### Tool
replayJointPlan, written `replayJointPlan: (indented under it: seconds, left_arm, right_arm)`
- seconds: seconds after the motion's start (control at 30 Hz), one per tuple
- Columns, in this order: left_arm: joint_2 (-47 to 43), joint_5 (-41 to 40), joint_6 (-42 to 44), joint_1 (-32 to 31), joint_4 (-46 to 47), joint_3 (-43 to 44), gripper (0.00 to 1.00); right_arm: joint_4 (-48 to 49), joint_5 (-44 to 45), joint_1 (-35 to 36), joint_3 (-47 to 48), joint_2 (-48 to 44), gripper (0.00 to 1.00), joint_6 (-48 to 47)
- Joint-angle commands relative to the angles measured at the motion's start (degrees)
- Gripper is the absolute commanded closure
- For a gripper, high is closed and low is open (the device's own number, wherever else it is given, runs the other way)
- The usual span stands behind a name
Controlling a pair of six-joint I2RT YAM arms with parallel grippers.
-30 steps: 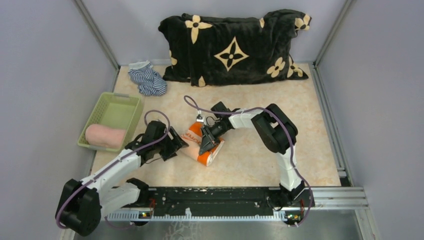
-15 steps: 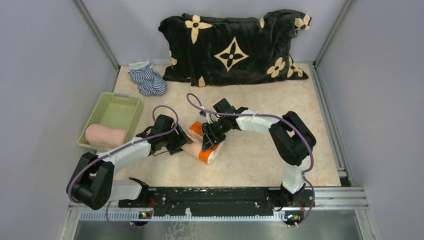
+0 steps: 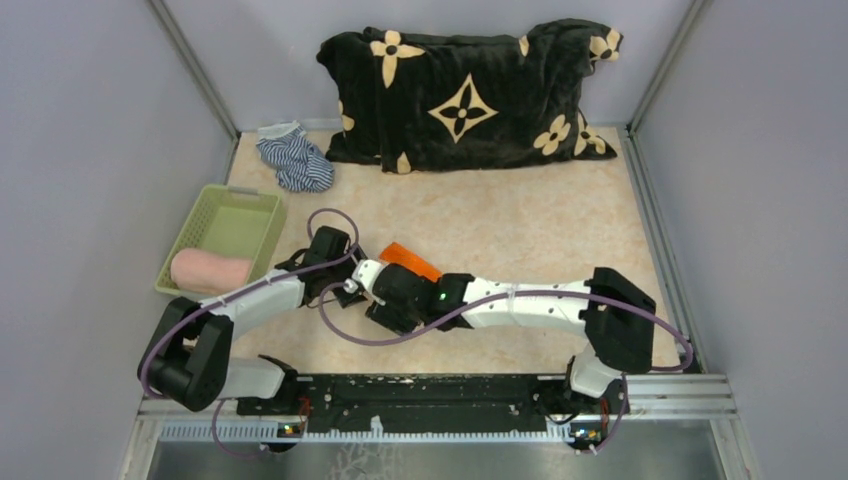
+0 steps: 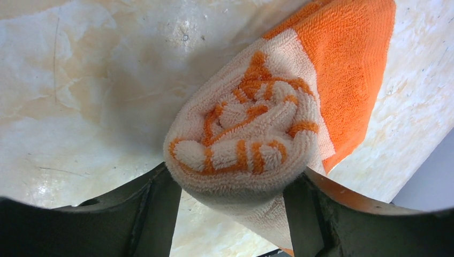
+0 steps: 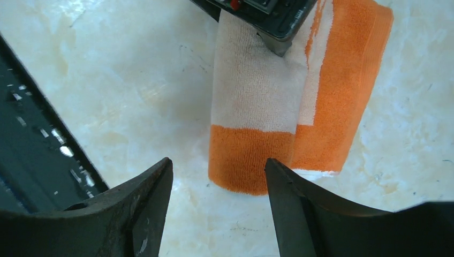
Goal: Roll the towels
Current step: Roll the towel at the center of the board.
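The orange towel point(image 4: 251, 134) lies rolled on the table, its spiral end facing the left wrist camera. My left gripper point(image 4: 233, 176) is open around that end, one finger on each side. In the right wrist view the roll's point(image 5: 251, 118) other, plain orange end lies just ahead of my right gripper point(image 5: 217, 163), which is open with nothing between its fingers. From above, only a corner of the orange towel point(image 3: 410, 262) shows behind the right wrist. The pale pink towel point(image 3: 210, 271) lies rolled in the green basket point(image 3: 255, 205).
A blue-and-white striped cloth point(image 3: 295, 160) lies at the back left. A big black blanket with cream flowers point(image 3: 465, 95) fills the back. The black base rail point(image 3: 430, 390) runs along the near edge, close to the right gripper's left side.
My right gripper has let go of the orange roll, opened, risen and turned. My left gripper has moved in onto the roll's end.
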Motion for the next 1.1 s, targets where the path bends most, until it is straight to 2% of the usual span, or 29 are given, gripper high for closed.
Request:
replayJointPlan:
  seconds: [0.0,0.33,0.4,0.5,0.6,0.7,0.87,1.07]
  left_arm:
    - [2.92,-3.83,2.32,0.07,-5.12,-1.53,0.29]
    - [3.62,-3.57,3.53,0.19,-4.61,-0.78,0.26]
    - [4.2,-3.29,4.05,0.18,-4.34,0.2,0.25]
    - [5.07,-3.27,5.03,0.26,-4.67,2.3,0.24]
    - [3.99,-2.86,5.61,1.74,-5.59,3.86,0.21]
    - [0.1,-1.09,6.0,5.08,-6.21,4.47,0.2]
    - [-7.53,-2.13,6.76,8.92,-10.1,5.92,0.19]
    - [-16.63,-0.74,4.32,10.07,-12.53,2.67,0.18]
  right_arm:
    - [3.37,13.28,2.69,0.06,5.14,0.36,-3.26]
    - [6.43,17.42,3.57,-2.27,16.8,0.39,-6.06]
    - [6.72,15.94,3.1,-2.98,17.52,0.45,-6.18]
    - [5.69,11.79,1.36,-3.35,17.43,0.61,-5.28]
    - [3.72,3.9,-1.72,-3.42,15.86,0.73,-4.04]
    - [1.63,-8.61,-6.33,-3.22,13.06,0.84,-2.45]
    - [0.28,-29.15,-13.15,-2.11,11.58,0.89,-0.05]
    - [-1.17,-49.63,-20.53,1.16,16.57,0.92,3.57]
